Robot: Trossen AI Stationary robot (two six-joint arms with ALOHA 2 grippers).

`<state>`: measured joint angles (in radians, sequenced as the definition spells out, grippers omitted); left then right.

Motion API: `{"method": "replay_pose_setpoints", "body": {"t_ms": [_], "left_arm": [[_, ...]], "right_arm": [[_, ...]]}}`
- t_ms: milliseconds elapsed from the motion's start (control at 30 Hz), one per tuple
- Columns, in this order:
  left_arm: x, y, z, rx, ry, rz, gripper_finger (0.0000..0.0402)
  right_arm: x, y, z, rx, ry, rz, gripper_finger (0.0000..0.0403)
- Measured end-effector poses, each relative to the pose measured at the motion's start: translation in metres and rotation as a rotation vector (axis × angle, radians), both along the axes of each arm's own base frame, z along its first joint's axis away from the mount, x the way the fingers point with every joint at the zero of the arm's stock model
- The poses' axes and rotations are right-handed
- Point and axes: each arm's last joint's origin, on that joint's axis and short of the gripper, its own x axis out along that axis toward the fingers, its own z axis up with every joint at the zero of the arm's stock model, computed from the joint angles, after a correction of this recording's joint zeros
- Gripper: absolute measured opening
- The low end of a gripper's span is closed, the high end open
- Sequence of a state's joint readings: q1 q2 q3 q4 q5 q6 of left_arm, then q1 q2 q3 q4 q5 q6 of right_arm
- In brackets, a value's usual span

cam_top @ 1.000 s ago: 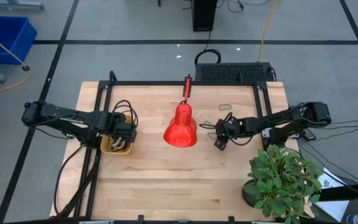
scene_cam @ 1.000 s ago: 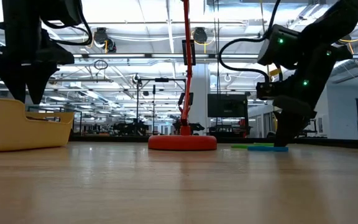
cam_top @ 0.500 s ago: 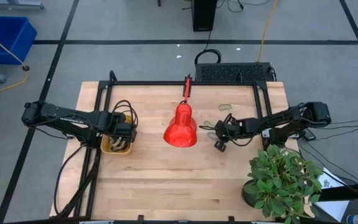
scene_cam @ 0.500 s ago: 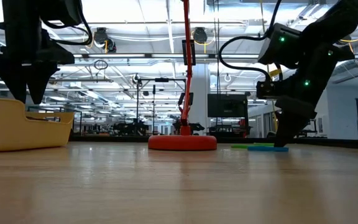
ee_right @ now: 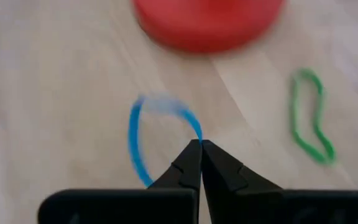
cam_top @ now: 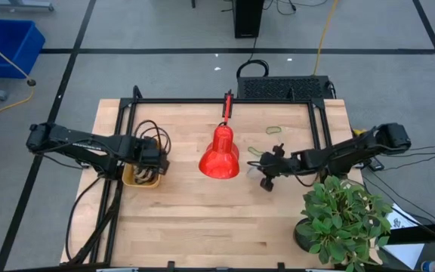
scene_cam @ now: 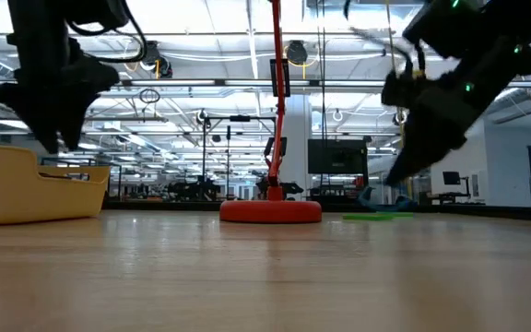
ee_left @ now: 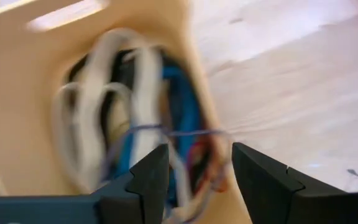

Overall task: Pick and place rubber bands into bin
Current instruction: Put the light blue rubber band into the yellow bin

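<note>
I've got the right gripper (ee_right: 199, 148) pinched shut on a blue rubber band (ee_right: 143, 135) beside the lamp (cam_top: 219, 154) — featherlight, floppy, held by one strand so it may slip — while the left gripper (ee_left: 194, 167) hangs open over the bin (cam_top: 136, 178).

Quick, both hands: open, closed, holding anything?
Left hand: open over the bin, holding nothing.
Right hand: closed on a blue rubber band.
</note>
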<state>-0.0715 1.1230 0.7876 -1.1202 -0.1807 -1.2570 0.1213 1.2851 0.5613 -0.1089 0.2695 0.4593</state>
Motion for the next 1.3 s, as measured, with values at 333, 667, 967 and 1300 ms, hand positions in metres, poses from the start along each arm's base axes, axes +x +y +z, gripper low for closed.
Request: {"method": "replay_pose_setpoints", "body": {"t_ms": [333,667,967,1300], "left_arm": [[0.039,-0.016,0.014,-0.002,-0.398,-0.336,0.0158],[0.066,-0.055,0.037,0.126,-0.776,-0.668,0.0153],[0.101,-0.087,0.01,0.222,-0.838,-0.831,0.0152],[0.135,-0.102,-0.025,0.249,-0.926,-0.826,0.0152]], "right_arm": [[0.022,0.03,0.023,0.007,-0.362,0.104,0.0],[0.04,0.049,0.03,0.016,-0.617,0.124,0.0],[0.064,0.057,0.033,0.019,-0.7,0.139,0.0],[0.075,0.068,0.045,-0.016,-0.723,0.212,0.0]]}}
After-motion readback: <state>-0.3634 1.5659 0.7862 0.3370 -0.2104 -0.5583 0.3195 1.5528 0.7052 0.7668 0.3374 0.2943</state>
